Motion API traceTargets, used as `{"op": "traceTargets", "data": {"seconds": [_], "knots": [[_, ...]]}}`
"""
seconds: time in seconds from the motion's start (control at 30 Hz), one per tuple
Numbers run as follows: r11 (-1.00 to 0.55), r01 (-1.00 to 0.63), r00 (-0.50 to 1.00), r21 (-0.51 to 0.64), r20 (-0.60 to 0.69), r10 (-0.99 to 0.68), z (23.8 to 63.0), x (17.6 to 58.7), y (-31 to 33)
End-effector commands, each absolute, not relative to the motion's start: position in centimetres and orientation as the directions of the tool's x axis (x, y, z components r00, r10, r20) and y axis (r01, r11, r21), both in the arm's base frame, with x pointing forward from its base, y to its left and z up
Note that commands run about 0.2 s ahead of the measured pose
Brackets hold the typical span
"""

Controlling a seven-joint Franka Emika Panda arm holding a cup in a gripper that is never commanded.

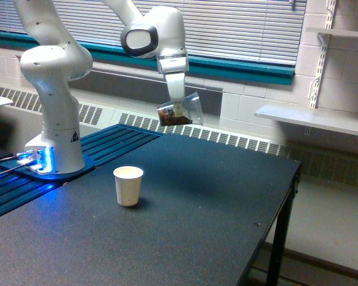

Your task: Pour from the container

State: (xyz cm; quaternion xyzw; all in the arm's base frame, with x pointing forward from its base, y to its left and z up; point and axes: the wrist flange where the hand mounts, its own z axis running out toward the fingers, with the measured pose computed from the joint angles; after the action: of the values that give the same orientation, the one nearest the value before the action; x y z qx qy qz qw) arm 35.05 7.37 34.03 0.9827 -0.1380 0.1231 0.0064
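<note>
**Clear cup held in the air above the table**

The gripper (178, 107) was clamped on the container (180, 111), a clear cup with brown nuts inside. The container hung tilted, high above the black table (215, 208), up and toward the exterior view's right from the white paper cup (128, 185). The paper cup stood upright on the table, well apart from the container.

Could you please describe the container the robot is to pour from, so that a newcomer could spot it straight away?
Start at the white robot arm standing at the exterior view's left of the dark table and follow it up and over to its gripper. There hangs the container, tilted above the table. It is clear with brown nuts inside, unlike the opaque white paper cup standing on the table.
</note>
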Motion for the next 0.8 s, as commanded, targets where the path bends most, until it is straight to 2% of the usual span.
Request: {"op": "traceTargets", "data": {"seconds": [0.03,0.33,0.53,0.8], "knots": [[-0.953,-0.301,0.922,-0.030,0.246,-0.299,34.6,34.9,5.4],[-0.916,-0.383,0.890,-0.122,0.215,-0.401,35.7,35.8,4.4],[-0.902,-0.408,0.882,-0.143,0.194,-0.429,35.5,36.0,4.3],[-0.889,-0.412,0.895,-0.199,0.092,-0.436,35.5,35.4,6.0]]}}
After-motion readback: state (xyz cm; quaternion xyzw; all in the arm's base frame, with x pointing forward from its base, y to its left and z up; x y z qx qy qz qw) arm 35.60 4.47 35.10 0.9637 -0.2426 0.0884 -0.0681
